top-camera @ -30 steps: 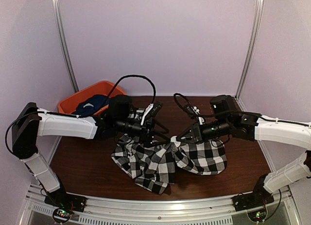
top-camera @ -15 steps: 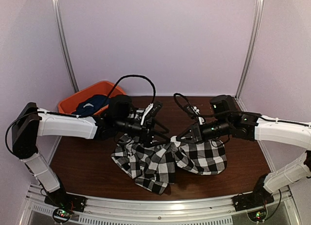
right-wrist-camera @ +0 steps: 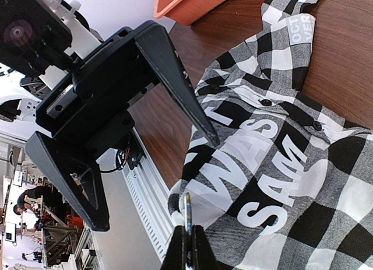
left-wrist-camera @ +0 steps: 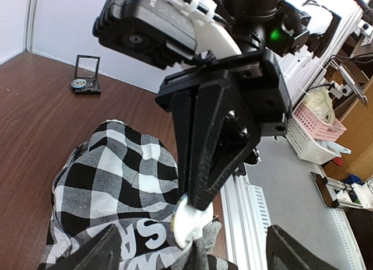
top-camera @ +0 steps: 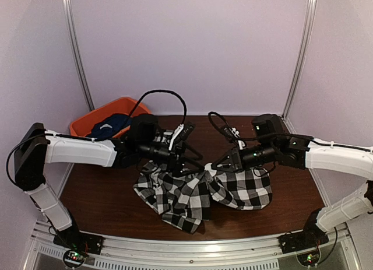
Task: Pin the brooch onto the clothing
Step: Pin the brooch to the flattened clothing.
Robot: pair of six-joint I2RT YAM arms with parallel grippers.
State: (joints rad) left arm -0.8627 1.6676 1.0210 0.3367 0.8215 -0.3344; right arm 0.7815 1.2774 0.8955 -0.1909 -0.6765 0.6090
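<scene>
The clothing [top-camera: 180, 194], a black-and-white checked shirt with white block lettering, lies crumpled on the brown table. My right gripper [right-wrist-camera: 186, 242] is shut on the brooch [right-wrist-camera: 187, 210], a pale round disc seen edge-on, just above a raised fold beside the lettering. In the left wrist view the brooch [left-wrist-camera: 189, 223] faces me at the right gripper's [left-wrist-camera: 199, 201] tips, its lower edge against the cloth [left-wrist-camera: 116, 165]. My left gripper [left-wrist-camera: 192, 249] is open on either side of that fold, nothing between its fingers. From above, the left gripper [top-camera: 189, 159] and right gripper [top-camera: 217, 163] meet over the shirt's middle.
An orange bin [top-camera: 87, 119] at the back left holds a dark navy garment [top-camera: 111, 125]. A small black frame stand [left-wrist-camera: 87, 76] sits on the table near the wall. An aluminium rail [top-camera: 192, 246] runs along the near edge. A pink basket [left-wrist-camera: 317, 130] stands off the table.
</scene>
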